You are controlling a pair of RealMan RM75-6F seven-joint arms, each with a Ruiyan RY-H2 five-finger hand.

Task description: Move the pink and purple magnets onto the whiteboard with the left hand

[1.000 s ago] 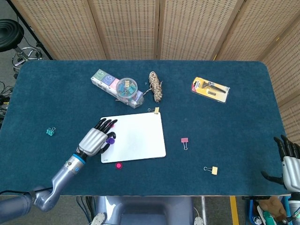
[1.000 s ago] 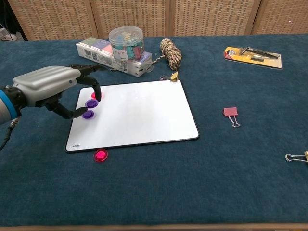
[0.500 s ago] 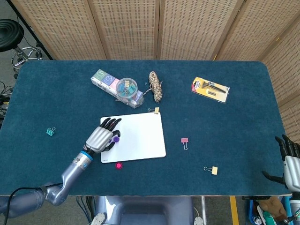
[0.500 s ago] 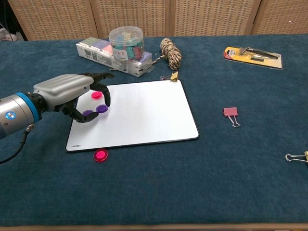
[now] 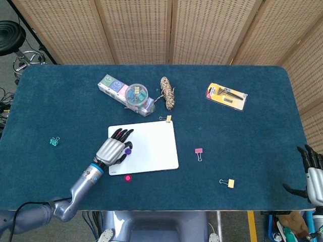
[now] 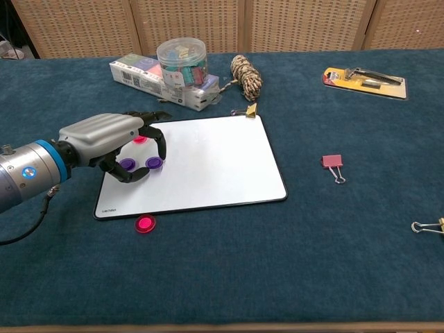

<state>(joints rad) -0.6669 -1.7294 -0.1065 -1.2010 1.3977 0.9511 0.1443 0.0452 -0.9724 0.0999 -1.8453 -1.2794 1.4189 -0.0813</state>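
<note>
Now a purple magnet [image 6: 154, 163] has been lowered onto the whiteboard [image 6: 208, 159] under the left hand [image 6: 114, 139], fingers curled; one pink magnet [image 6: 145, 224] remains on the worktop.

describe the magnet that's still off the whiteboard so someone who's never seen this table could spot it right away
Find the whiteboard lying flat on the blue table. Just off its near left corner, a round pink magnet lies on the cloth. It is the only magnet off the board.
</note>
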